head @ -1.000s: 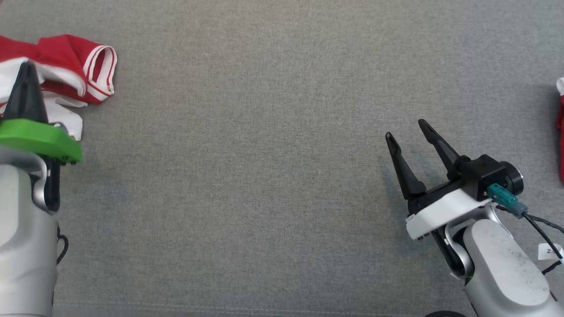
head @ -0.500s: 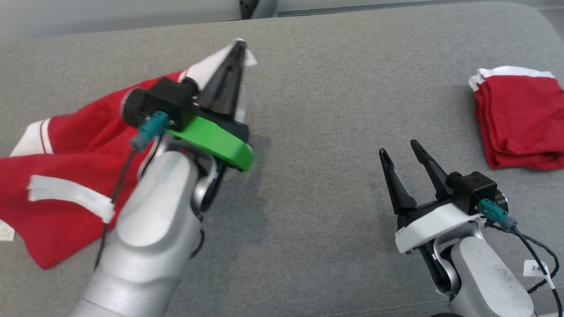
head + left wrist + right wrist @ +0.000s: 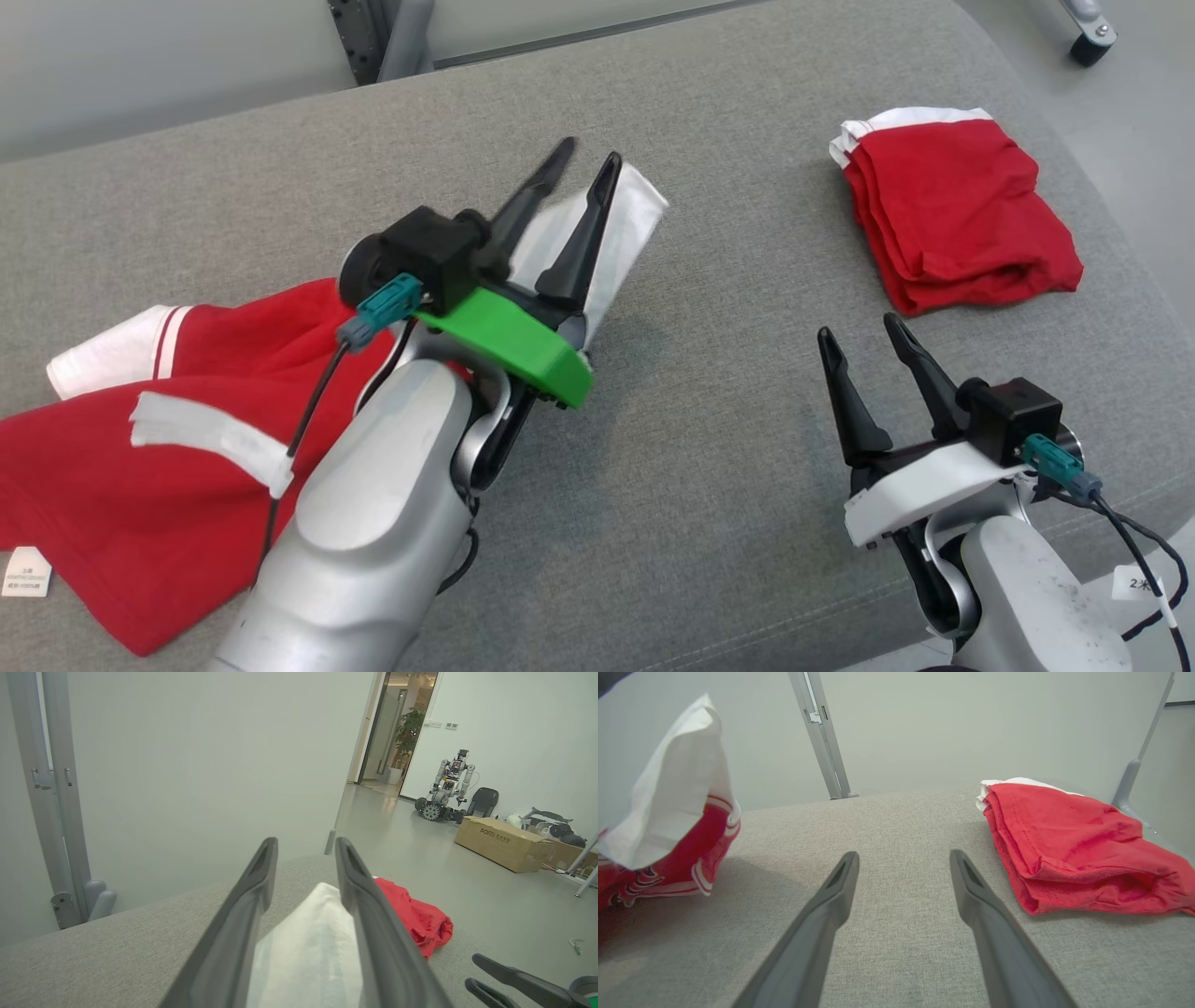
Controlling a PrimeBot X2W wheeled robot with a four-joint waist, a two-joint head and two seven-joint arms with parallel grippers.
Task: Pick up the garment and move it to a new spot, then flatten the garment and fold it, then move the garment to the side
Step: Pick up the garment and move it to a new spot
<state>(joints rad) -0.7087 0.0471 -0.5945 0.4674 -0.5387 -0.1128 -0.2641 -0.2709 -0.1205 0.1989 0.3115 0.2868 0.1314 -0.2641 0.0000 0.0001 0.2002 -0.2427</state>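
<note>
A red garment with white trim (image 3: 121,485) lies spread over the left of the grey cushion (image 3: 709,373). Its white sleeve end (image 3: 635,215) reaches up to the middle. My left gripper (image 3: 586,157) hovers over that white end, fingers apart. In the left wrist view the white cloth (image 3: 308,947) sits loosely between the spread fingers (image 3: 254,891). My right gripper (image 3: 859,331) stands open at the lower right, nothing between its fingers (image 3: 831,900). The right wrist view shows the garment's white and red end (image 3: 677,793) raised at its left.
A folded red garment (image 3: 952,219) lies at the cushion's far right, close to the rounded edge; it also lies beyond my right gripper (image 3: 1064,844). Beyond the cushion are a metal post (image 3: 822,732), bare floor and a cardboard box (image 3: 502,842).
The head camera has swung, shifting the whole picture. My left gripper carried the garment from the far left to the middle, then opened its fingers. The right gripper stays open.
</note>
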